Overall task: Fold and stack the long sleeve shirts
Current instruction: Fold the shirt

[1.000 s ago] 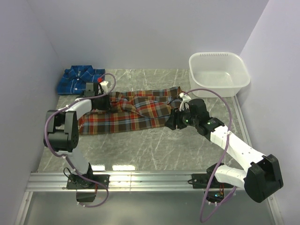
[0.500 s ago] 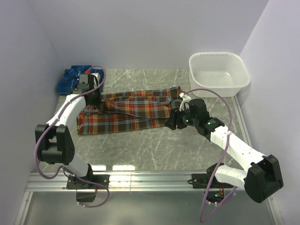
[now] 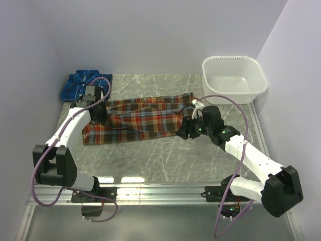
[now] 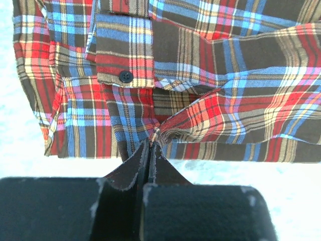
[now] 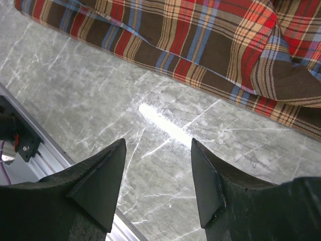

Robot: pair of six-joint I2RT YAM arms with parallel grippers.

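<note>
The red-orange plaid long sleeve shirt (image 3: 143,119) lies spread across the middle of the table, and it fills the left wrist view (image 4: 200,75). My left gripper (image 3: 99,115) sits at the shirt's left end, shut on a pinched fold of its fabric (image 4: 152,143). The blue plaid long sleeve shirt (image 3: 83,83) lies folded at the back left corner. My right gripper (image 3: 182,132) hovers open just off the red shirt's right front edge (image 5: 200,40). Only bare marble shows between its fingers (image 5: 103,181).
A white plastic tub (image 3: 253,93) stands at the back right corner. An aluminium rail (image 3: 160,193) runs along the table's near edge. Walls close in the left, back and right sides.
My left gripper, still shut on the red shirt, drew the fabric left toward the blue shirt, then came back slightly nearer. The shirt's top layer is now pulled up near the left end. The right arm stayed put.
</note>
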